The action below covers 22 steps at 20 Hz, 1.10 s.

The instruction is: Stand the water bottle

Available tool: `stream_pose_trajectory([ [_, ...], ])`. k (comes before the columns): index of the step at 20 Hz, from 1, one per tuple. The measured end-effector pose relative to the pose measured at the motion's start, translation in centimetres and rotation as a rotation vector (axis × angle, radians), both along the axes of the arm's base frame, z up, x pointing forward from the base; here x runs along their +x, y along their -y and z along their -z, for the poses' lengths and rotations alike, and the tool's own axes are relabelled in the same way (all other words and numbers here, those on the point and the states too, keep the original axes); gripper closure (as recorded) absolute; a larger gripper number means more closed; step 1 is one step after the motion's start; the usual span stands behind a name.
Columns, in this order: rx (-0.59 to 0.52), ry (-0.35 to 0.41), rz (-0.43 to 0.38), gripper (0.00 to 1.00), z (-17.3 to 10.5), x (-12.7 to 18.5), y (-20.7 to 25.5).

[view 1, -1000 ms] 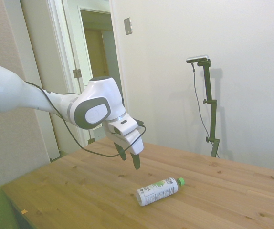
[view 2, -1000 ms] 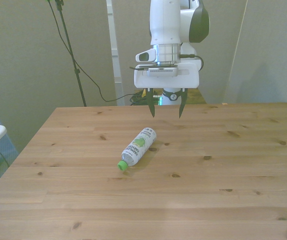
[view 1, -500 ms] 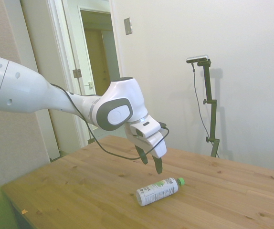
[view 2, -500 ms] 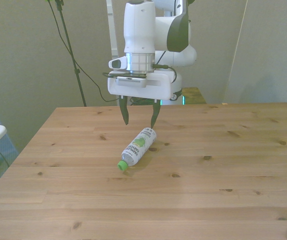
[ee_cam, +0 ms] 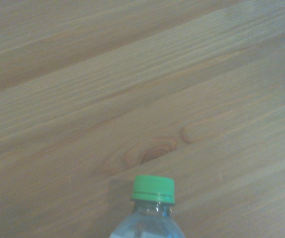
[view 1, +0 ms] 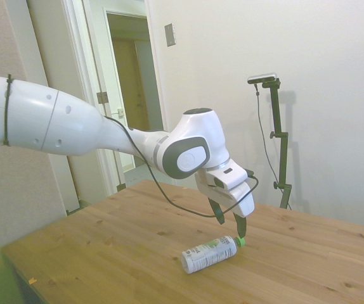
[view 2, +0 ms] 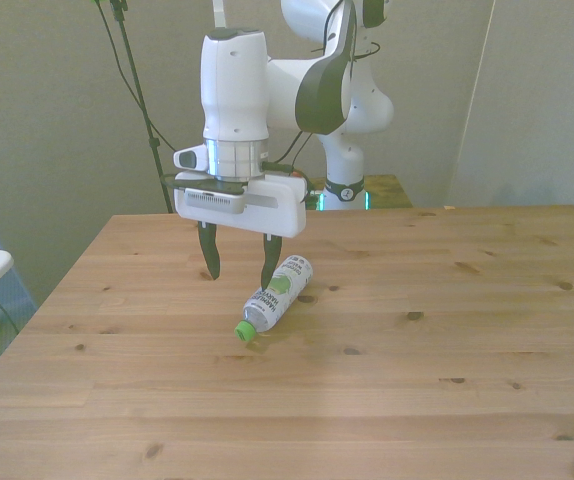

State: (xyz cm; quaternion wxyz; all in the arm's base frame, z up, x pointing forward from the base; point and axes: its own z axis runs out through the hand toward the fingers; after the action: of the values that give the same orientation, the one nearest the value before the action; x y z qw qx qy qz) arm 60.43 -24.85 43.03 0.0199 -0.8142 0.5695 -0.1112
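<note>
The water bottle (view 1: 209,253) lies on its side on the wooden table (view 1: 106,253), a slim clear bottle with a white label and a bright green cap. In the front view the water bottle (view 2: 276,296) points its cap toward the camera and the front view's left. My gripper (view 2: 237,268) hangs open just above the table, over the cap end, with nothing between its fingers. From the side, the gripper (view 1: 231,227) sits above the cap. The wrist view shows the green cap (ee_cam: 153,189) and the neck from close by.
The wooden table (view 2: 447,380) stretches bare around the bottle. A door frame and wall stand behind the arm in the side view. A cable hangs from the wrist.
The arm has swept toward the front view's left and come lower, going from behind the bottle's base to above its cap end. The gripper has stayed open and the bottle has not moved.
</note>
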Motion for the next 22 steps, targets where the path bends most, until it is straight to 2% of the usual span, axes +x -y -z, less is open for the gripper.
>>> stream_pose_trajectory([
  [5,0.018,-0.020,0.008,0.00,3.5,1.7,0.2],
  [12,0.028,-0.026,-0.014,0.00,6.2,3.3,-1.1],
  [13,0.028,-0.028,-0.018,1.00,6.6,3.5,-1.3],
  [22,0.026,-0.030,-0.024,1.00,7.4,3.7,-1.7],
])
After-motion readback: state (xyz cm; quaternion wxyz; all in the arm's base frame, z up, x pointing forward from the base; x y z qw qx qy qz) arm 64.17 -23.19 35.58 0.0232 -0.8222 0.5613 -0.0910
